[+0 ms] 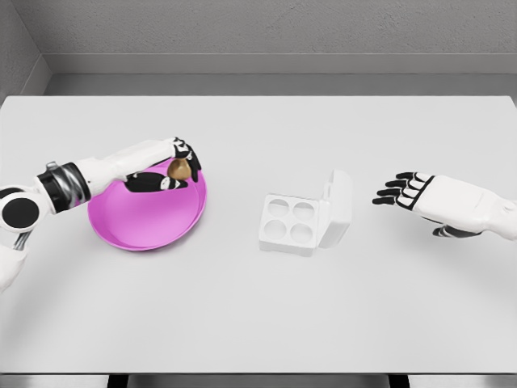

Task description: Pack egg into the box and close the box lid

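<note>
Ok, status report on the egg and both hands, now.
Left robot hand shut on egg over pink plate. Right robot hand open, beside box. Box lid open, four cups empty. Path clear.

There is one view only, taken from the robot's head, looking forward and steeply down onto the white table (258, 315). It stands near enough that the tabletop fills most of the width, its near edge at the bottom, the far edge meeting a grey wall (266, 28) up top. Both arms enter from the lower sides.
</note>
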{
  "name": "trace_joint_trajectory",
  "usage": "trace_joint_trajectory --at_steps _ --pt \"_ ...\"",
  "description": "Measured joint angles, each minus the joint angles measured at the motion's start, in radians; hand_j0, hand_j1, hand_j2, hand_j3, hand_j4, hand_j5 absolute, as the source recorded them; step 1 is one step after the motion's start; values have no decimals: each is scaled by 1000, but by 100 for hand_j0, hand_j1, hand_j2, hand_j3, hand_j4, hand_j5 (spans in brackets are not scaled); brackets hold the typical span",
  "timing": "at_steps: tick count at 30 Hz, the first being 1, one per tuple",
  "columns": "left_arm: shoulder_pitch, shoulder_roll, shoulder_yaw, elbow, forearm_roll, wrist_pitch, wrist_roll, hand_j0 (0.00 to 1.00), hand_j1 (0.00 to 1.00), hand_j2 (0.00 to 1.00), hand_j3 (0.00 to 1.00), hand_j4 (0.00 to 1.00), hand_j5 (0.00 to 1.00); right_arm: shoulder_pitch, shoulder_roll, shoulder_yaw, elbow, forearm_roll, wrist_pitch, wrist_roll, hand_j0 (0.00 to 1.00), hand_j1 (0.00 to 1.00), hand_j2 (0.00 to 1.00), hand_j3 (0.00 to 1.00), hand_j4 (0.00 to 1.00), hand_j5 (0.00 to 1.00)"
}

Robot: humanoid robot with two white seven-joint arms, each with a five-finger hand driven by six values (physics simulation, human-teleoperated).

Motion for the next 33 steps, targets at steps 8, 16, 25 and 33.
trace_joint_trajectory --at_steps 8,16,25,33 --pt "-2 -47 -9 -19 -7 -1 0 34 34 34 34 34 34 0 0 0 0 0 0 0 100 100 100 100 100 100" --pt "-2 -113 -18 -26 -21 -1 0 34 34 34 34 34 34 0 0 1 0 -1 0 0 100 100 100 100 100 100" --pt "-2 -191 -30 -28 -74 -1 0 35 35 35 35 35 35 2 0 1 -1 -1 0 0 100 100 100 100 100 100" --pt "-2 -247 -87 -50 -138 0 0 35 35 35 35 35 35 2 0 1 -1 -2 0 0 100 100 100 100 100 100"
